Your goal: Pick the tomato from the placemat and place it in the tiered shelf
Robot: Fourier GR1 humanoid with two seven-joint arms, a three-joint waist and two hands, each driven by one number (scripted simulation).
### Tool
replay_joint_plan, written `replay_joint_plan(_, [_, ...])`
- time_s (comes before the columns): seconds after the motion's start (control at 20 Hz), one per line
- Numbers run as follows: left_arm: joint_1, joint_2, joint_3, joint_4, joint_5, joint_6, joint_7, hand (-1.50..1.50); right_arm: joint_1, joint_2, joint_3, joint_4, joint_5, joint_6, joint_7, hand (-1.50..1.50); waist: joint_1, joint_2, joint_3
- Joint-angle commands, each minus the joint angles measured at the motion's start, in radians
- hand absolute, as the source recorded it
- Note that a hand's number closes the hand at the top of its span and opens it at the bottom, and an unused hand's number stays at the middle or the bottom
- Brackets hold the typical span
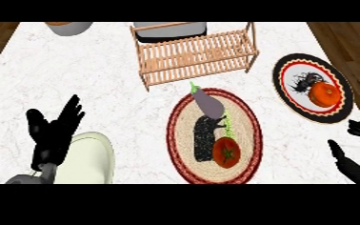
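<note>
Lying on the near right part of the round woven placemat (181, 124), the tomato (226, 152) is seen ungrasped, flanked by the open left hand (53, 131) resting lower left and the right hand (346, 159), whose grasp cannot be told, with the wooden tiered shelf (195, 53) beyond.

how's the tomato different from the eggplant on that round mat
The tomato is red, round and squat with a green stem end; the eggplant is grey-purple and elongated with a green stalk pointing up-left. The tomato sits at the placemat's lower right, the eggplant at its upper edge, nearer the tiered shelf. Both lie on the same placemat, untouched by either hand.
</note>
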Motion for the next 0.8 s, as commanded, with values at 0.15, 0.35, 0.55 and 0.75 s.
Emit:
replay_joint_plan(0.15, [-0.037, -0.020, 0.023, 0.078, 0.045, -0.082, 0.035, 0.00, 0.337, 0.031, 0.046, -0.133, 0.065, 0.121, -0.285, -1.50, 0.038, 0.003, -0.002])
replay_joint_plan(0.35, [0.023, 0.002, 0.011, -0.003, 0.040, -0.092, 0.060, 0.00, 0.503, 0.003, 0.090, -0.341, 0.104, 0.164, -0.197, -1.50, 0.051, 0.001, -0.003])
replay_joint_plan(0.55, [-0.043, -0.003, 0.027, 0.021, 0.027, -0.083, 0.093, 0.00, 0.544, 0.032, 0.212, -0.530, 0.277, 0.099, -0.026, -1.50, 0.059, 0.005, -0.004])
replay_joint_plan(0.75, [-0.015, -0.053, 0.004, 0.057, 0.004, -0.092, 0.027, 0.00, 0.559, 0.011, 0.267, -0.701, 0.398, 0.085, 0.257, -1.50, 0.070, 0.009, -0.005])
